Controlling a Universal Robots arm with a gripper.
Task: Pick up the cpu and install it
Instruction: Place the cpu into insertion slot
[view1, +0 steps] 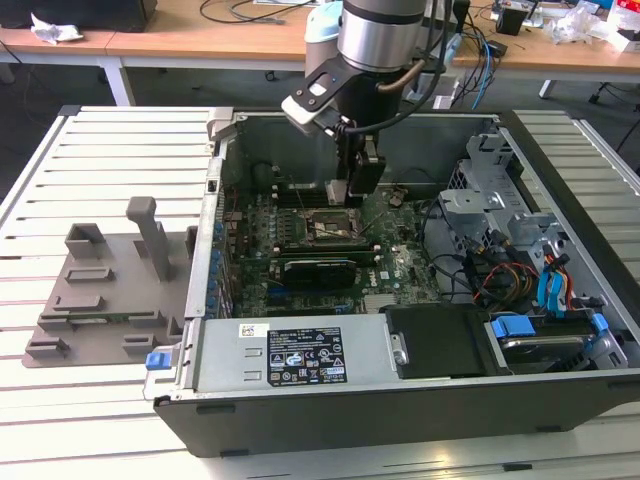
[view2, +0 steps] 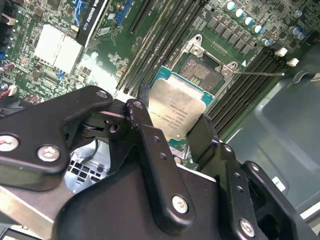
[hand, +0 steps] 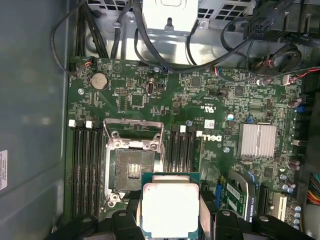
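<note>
My gripper (view1: 352, 190) hangs inside the open computer case, just above the motherboard (view1: 300, 255), and is shut on the cpu. The cpu (view2: 181, 107) is a flat silver square with a thin green rim, held by its edges between the two black fingers (view2: 144, 97). In the first wrist view the cpu (hand: 170, 205) hovers beside the open socket (hand: 132, 165), shifted off it and partly overlapping one corner. The socket's metal frame (view2: 202, 75) stands open with its dark contact field bare. In the exterior view the socket (view1: 325, 230) lies directly under the gripper.
Memory slots (hand: 85, 165) flank the socket on both sides. A heatsink (hand: 257, 140) and loose cables (hand: 200, 55) lie nearby. In the exterior view a drive cage (view1: 490, 200) stands at the right, the power supply (view1: 295, 355) in front, and a grey tray (view1: 100, 295) at the left.
</note>
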